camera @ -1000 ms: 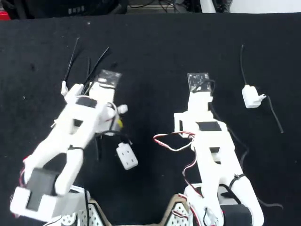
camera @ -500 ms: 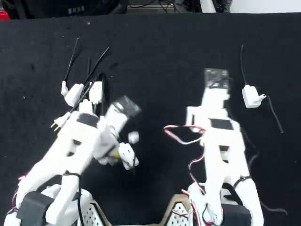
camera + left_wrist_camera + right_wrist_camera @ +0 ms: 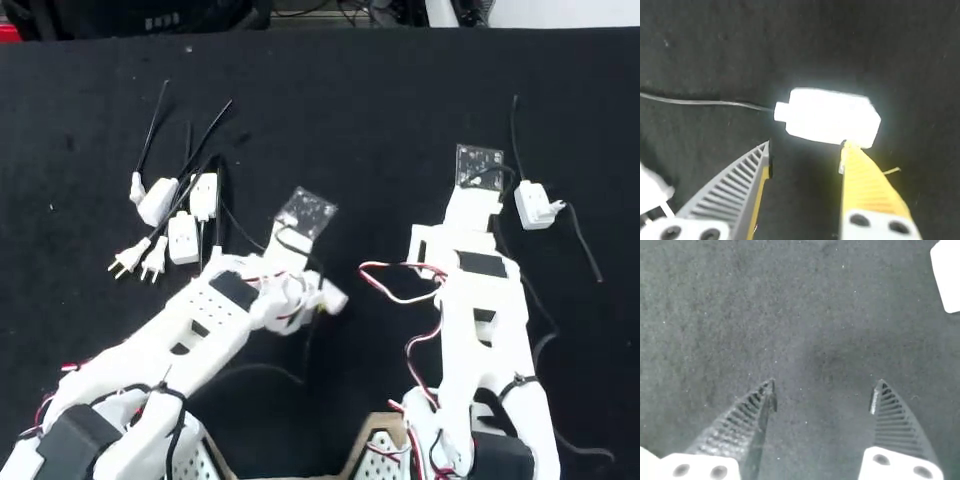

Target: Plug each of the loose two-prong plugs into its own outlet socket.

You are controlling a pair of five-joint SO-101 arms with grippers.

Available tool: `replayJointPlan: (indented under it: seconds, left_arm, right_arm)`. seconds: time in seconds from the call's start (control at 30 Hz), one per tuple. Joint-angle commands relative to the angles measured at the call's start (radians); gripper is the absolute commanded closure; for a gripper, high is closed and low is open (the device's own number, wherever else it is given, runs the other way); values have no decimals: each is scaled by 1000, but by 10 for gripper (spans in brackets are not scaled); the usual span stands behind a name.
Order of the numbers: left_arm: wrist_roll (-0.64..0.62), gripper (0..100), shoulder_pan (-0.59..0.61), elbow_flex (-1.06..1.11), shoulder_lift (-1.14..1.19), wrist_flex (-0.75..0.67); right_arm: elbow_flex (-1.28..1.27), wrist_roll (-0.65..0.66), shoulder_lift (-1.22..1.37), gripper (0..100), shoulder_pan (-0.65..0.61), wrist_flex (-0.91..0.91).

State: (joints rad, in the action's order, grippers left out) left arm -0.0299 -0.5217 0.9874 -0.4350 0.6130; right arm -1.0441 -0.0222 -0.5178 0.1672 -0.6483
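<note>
While spread apart at the left gripper (image 3: 805, 145), touching a white rectangular plastic outlet block (image 3: 827, 120) with the yellow fingertip (image 3: 856, 167), just below centre in the high view. At the right gripper (image 3: 826, 383), likewise parted, over black cloth (image 3: 790, 315), near a white corded block (image 3: 535, 205) at right. Further out, upper left: clustered white plugs and sockets (image 3: 172, 222).

High view: fixed overhead, looks steeply down on black worktop (image 3: 360, 90) from the arms' base side. Wrist views: close, facing down past left end effector (image 3: 805, 147), right end effector (image 3: 822, 385). White block (image 3: 535, 205) shared by high and right wrist views.
</note>
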Motion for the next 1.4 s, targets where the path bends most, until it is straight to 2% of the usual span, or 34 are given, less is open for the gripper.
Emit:
replayJointPlan:
  seconds: [0.0, 0.07, 0.17, 0.3, 0.4, 0.57, 0.73, 0.97, 1.03, 1.13, 1.37]
  left_arm:
    - [-29, 771, -13, -50, 69, -54]
    - [-26, 771, -16, -77, 138, -20]
    - [2, 773, -4, -162, 204, 115]
    - [78, 776, -4, -295, 212, 315]
    - [74, 777, 18, -423, 212, 413]
    - [72, 777, 45, -532, 212, 428]
    - [81, 775, 45, -512, 216, 445]
    - [219, 777, 39, -469, 212, 591]
    - [221, 777, 22, -441, 212, 582]
    - [196, 777, -22, -358, 212, 470]
    - [-60, 773, -53, -225, 222, 66]
  right_arm:
    - [53, -8, -28, 717, 17, -6]
    - [51, -8, -28, 717, 17, -8]
    - [51, -8, -28, 717, 15, -8]
    - [51, -8, -28, 717, 15, -6]
    - [51, -8, -28, 717, 15, -6]
    - [51, -8, -28, 717, 15, -6]
    - [51, -6, -28, 717, 15, -6]
    - [56, -9, -28, 717, 20, -6]
    - [58, -9, -28, 717, 21, -8]
    - [59, -9, -28, 717, 34, -8]
    - [67, -9, -28, 717, 77, -6]
